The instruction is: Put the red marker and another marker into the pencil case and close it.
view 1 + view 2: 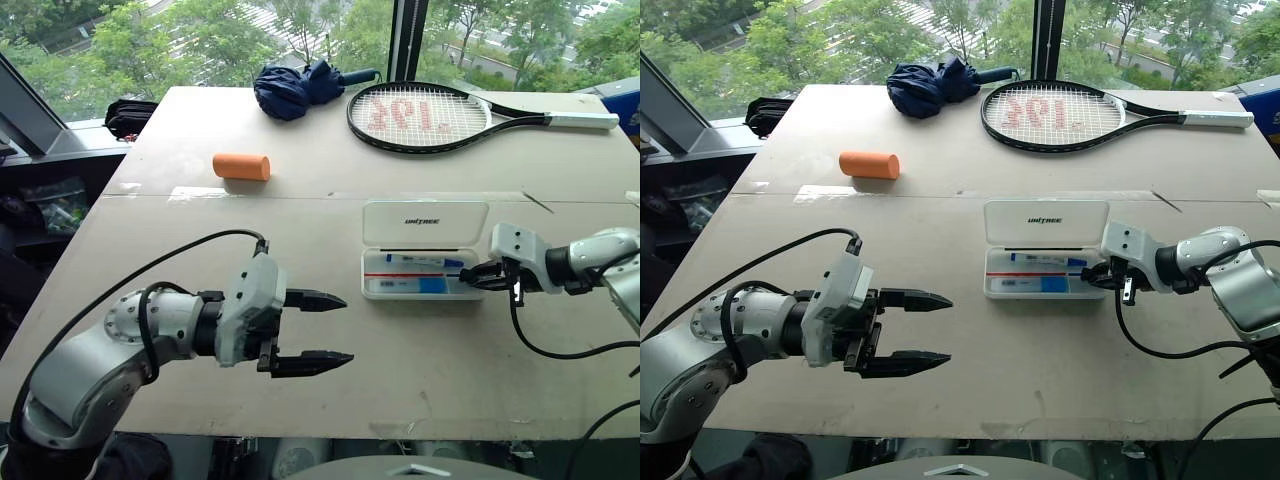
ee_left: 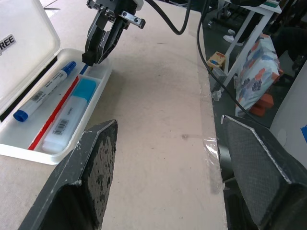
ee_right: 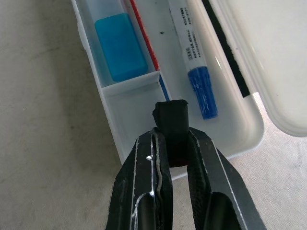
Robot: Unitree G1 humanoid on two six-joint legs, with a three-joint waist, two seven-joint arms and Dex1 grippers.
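The white pencil case (image 1: pixel 425 222) lies open on the table, its lid tipped back. In its tray lie a slim red marker (image 3: pixel 143 43) along the divider, a white marker with a blue cap (image 1: pixel 425 262) behind it, and a pale blue-capped block (image 1: pixel 408 286) in front. My right gripper (image 1: pixel 468 275) is shut. Its tips hang over the small compartment at the case's right end, and I see a small black block held between them. My left gripper (image 1: pixel 347 328) is open and empty. It hovers left of the case, well apart from it, pointing right.
An orange cylinder (image 1: pixel 241 167) lies at the back left of the table. A tennis racket (image 1: pixel 430 115) and a folded dark blue umbrella (image 1: pixel 295 88) lie along the far edge. The table's front edge runs just below my left gripper.
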